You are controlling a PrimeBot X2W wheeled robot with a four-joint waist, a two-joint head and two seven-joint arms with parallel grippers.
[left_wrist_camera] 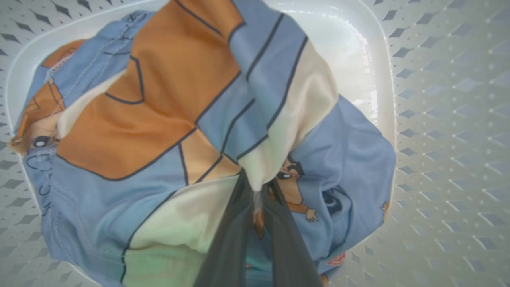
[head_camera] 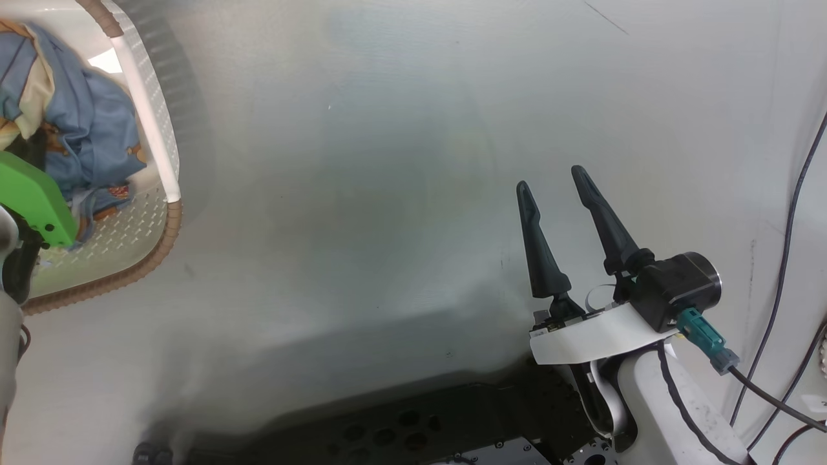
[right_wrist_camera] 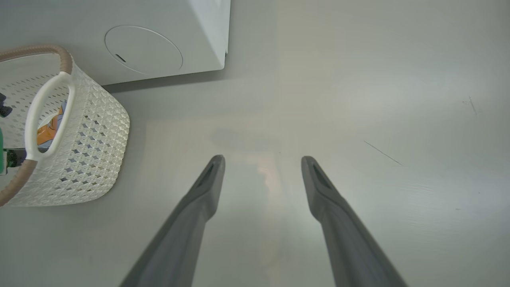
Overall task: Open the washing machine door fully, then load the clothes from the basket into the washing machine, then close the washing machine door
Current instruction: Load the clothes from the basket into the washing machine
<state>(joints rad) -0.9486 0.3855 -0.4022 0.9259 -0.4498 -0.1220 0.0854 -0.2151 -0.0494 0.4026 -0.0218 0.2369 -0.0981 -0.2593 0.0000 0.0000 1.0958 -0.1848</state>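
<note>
Soft, even light; the floor point(head_camera: 387, 161) gleams palely, glare streaks the basket point(left_wrist_camera: 372, 99), close-up wrist foregrounds blur.

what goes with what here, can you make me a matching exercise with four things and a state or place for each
1 left end effector
2 right end effector
3 clothes
4 basket

a perforated white, brown rim
b open, holding nothing
c bundled in the basket
d shut on the clothes

Pairs: 1-d, 2-b, 3-c, 4-a
</note>
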